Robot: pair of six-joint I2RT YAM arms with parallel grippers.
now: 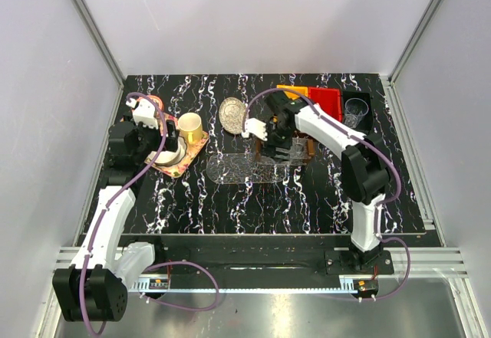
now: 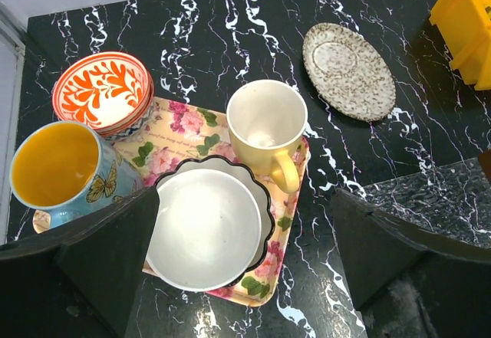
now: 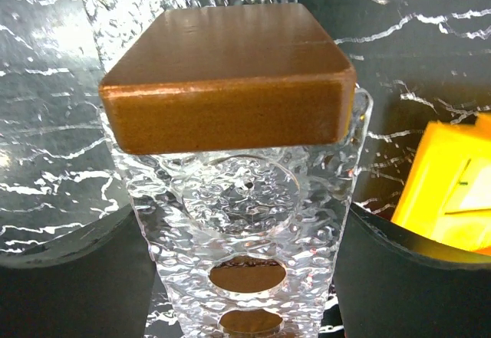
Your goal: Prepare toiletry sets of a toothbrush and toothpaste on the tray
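Observation:
The clear oval tray [image 1: 234, 171] lies at the table's middle; its patterned surface also shows in the left wrist view [image 2: 433, 192] and the right wrist view [image 3: 46, 123]. No toothbrush or toothpaste is in view. My right gripper [image 1: 278, 142] [image 3: 242, 231] hangs at the tray's far right end, both fingers pressed against a clear textured holder [image 3: 245, 200] with round holes and a brown wooden block [image 3: 230, 77] at its far end. My left gripper [image 1: 149, 127] [image 2: 244, 208] hovers wide open over a white bowl [image 2: 203, 227], holding nothing.
A floral square tray [image 1: 180, 171] [image 2: 288, 200] at the left carries the white bowl, a yellow mug [image 2: 265, 123], a blue cup [image 2: 57, 169] and an orange patterned bowl [image 2: 100, 93]. A round silvery dish [image 1: 232, 114] [image 2: 349, 70] sits behind. Orange [image 1: 293, 91], red [image 1: 326, 100] and black [image 1: 354, 108] bins stand back right.

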